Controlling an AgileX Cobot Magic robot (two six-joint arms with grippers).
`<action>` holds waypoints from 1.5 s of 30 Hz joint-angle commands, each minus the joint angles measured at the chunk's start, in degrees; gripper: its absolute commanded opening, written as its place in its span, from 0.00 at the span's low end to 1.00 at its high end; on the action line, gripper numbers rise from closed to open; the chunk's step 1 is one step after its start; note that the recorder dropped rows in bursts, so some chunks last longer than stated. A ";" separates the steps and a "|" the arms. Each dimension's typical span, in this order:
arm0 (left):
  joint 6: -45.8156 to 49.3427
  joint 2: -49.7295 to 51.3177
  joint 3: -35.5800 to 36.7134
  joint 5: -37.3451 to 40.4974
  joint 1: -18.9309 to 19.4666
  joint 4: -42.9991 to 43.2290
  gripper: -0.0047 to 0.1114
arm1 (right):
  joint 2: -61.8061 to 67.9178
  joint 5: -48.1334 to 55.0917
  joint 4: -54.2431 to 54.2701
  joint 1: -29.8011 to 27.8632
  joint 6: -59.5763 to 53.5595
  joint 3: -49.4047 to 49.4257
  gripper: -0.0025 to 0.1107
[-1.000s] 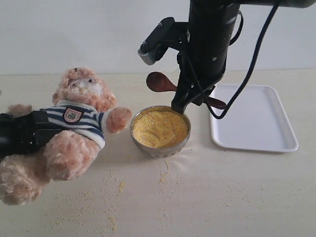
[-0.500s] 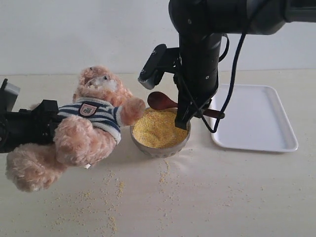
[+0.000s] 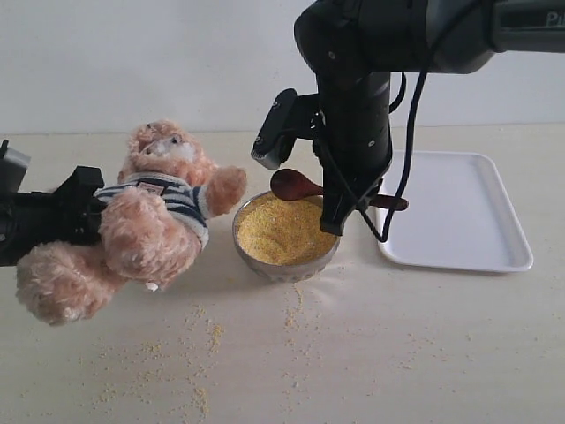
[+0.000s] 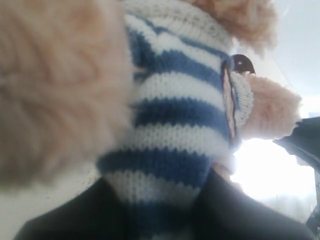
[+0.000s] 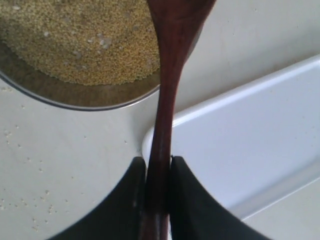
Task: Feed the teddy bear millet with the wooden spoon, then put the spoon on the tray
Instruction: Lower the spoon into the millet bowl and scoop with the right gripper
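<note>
Right claw (image 5: 157,172) is clamped on the handle of the wooden spoon (image 3: 291,184), both fingers pressed flat against the thin end, so that the round scoop hangs over the far rim of the metal bowl (image 3: 287,269) while the handle's tail reaches toward the white tray (image 3: 459,221) just beside it. Left claw (image 3: 84,216) grips the teddy bear (image 3: 159,230) around its striped middle and holds it tilted, head up and one paw close to the bowl's left edge. The millet (image 3: 282,230) fills the bowl almost to the brim, and loose grains (image 3: 199,344) lie scattered on the table (image 3: 397,353) in front. No yellow shows in the scoop from the exterior view, so the step in hand looks like the dip for a spoonful, with feeding and the tray both yet to come. Next, the scoop would need to tip down into the heap, come up level so nothing spills, then travel the short way left to the bear's white muzzle, clearing the raised paw.
</note>
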 commanded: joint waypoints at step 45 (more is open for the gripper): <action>-2.38 -1.29 -6.07 3.85 -0.46 -1.10 0.08 | 5.14 3.63 8.51 1.28 2.52 -0.10 0.02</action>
